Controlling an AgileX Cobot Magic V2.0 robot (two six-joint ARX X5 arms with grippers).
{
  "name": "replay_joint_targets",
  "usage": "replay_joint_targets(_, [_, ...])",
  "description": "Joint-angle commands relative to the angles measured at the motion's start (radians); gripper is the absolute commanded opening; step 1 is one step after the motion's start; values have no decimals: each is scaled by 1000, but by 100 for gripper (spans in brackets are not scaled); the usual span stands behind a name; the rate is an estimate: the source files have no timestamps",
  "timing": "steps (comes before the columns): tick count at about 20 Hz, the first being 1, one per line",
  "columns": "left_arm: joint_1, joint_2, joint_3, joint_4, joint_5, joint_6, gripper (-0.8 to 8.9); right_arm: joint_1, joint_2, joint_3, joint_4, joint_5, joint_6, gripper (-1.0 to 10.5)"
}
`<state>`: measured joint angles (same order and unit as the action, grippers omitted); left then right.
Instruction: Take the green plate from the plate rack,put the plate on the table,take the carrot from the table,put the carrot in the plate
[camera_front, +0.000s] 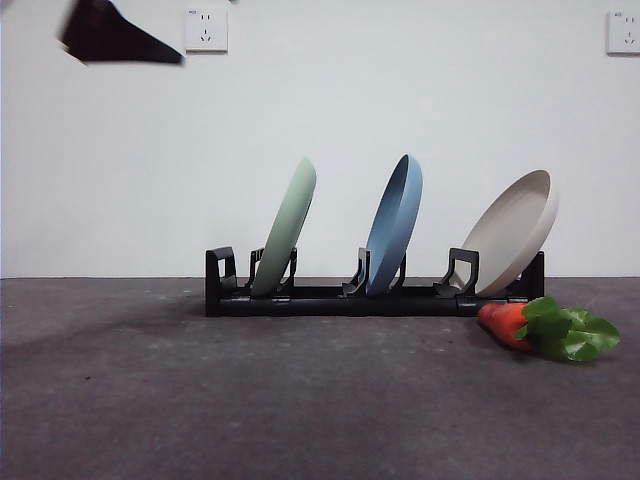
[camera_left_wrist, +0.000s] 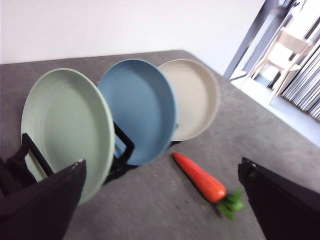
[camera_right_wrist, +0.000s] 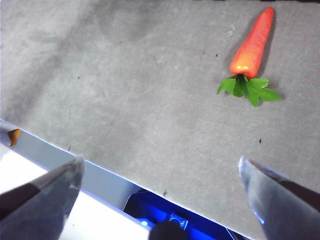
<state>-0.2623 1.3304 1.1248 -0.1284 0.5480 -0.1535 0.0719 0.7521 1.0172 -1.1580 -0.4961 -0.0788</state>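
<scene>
blue plate (camera_front: 394, 224) mid-rack (tilted) | beige plate (camera_front: 510, 232) | wall sockets (camera_front: 206, 29)

no readable text, tiny marks on wall sockets (camera_front: 205, 29) too small to read

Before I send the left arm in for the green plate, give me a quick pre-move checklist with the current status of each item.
1. Green plate seated in the plate rack, leaning in its slot: ok.
2. Left tool open, nothing held, facing the green plate: ok.
3. Blue plate in its own slot, with a gap to the green plate in the front view: ok.
4. Carrot lying on the table by the rack's beige plate end, away from the green plate: ok.
5. Right tool open, over the table edge, clear of the rack: ok.
6. Firmness of the rack's footing on the table: cannot tell.
</scene>
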Motion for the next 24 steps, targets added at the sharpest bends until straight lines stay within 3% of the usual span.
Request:
replay_joint_targets(1, [-37,154,107,8,-44,54,664,2,8,2,4,0,3,690])
replay_joint_targets(7, [-103,442,319,73,-156,70,664,2,26,2,3,0,3,690])
replay_joint_targets(16, [-147,616,336,141,-283,79,628,2,27,2,3,0,10,689])
replay_joint_targets(19, [-151,620,336,135,-284,80,281,2,27,2,3,0,10,689])
replay_joint_targets(24, [-151,620,336,131,-277,79,-14,2,27,2,3,0,10,689])
